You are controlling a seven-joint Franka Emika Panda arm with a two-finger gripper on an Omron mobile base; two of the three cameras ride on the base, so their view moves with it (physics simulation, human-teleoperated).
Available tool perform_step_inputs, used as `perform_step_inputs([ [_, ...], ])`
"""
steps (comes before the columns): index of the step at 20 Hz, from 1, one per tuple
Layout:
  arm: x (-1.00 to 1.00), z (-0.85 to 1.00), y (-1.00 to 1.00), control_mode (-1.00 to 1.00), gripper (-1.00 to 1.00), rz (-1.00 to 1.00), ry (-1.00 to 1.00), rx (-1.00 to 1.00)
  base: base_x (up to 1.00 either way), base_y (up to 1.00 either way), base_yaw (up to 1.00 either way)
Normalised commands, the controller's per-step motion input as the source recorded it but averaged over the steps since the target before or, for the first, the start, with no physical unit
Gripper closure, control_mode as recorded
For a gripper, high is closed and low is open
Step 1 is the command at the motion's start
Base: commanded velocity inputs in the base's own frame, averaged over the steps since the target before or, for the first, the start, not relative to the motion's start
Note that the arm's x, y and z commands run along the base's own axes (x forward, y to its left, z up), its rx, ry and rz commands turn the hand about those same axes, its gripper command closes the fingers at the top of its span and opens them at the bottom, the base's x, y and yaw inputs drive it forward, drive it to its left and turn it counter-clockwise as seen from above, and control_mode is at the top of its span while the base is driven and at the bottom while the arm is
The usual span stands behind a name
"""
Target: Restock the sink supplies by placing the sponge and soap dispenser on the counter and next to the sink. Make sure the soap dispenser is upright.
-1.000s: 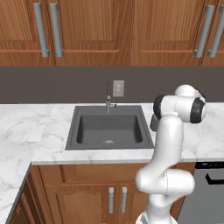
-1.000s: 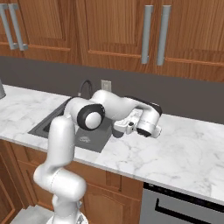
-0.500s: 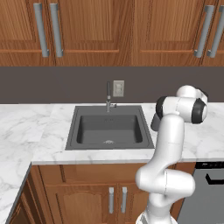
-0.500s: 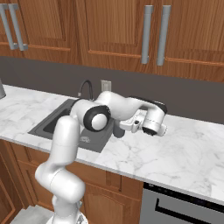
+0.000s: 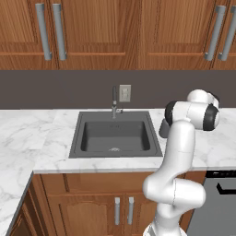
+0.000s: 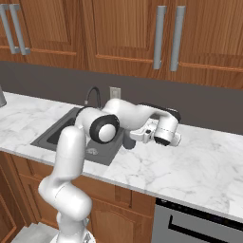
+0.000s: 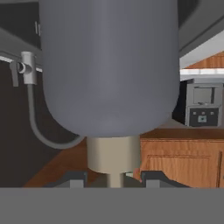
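Observation:
The soap dispenser (image 7: 109,65), a dark grey rounded bottle, looms close in the hand view with its pale neck between my fingertips. My gripper (image 7: 113,179) is shut on that neck. From the base, the soap dispenser (image 6: 129,141) (image 5: 163,129) hangs at the right rim of the sink (image 5: 115,136), and the gripper (image 6: 141,136) reaches it from the right. Whether the bottle touches the counter (image 6: 199,166) I cannot tell. The sponge is out of view.
A slim metal faucet (image 5: 114,99) stands at the sink's rear edge, with a wall outlet (image 5: 125,92) behind it. Marble counter (image 5: 27,133) runs left and right of the basin. Wooden cabinets hang above, and an appliance front (image 6: 199,223) sits below right.
The hand has turned and shifted slightly to the right with the soap dispenser still in its grip; the bottle stays by the sink's right rim.

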Motion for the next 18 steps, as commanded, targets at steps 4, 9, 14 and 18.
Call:
perform_step_inputs([
  [4,0.00,-0.05,0.00,-1.00,-1.00,-0.08,0.03,-0.04,0.00,0.00,0.00],
  [9,0.00,0.00,0.00,-1.00,-1.00,-0.07,0.03,-0.01,0.00,0.00,0.00],
  [14,0.00,0.00,0.00,-1.00,-1.00,-0.05,0.01,0.00,0.00,0.00,0.00],
  [18,0.00,0.01,0.00,-1.00,-1.00,-0.06,0.01,0.00,0.00,0.00,0.00],
])
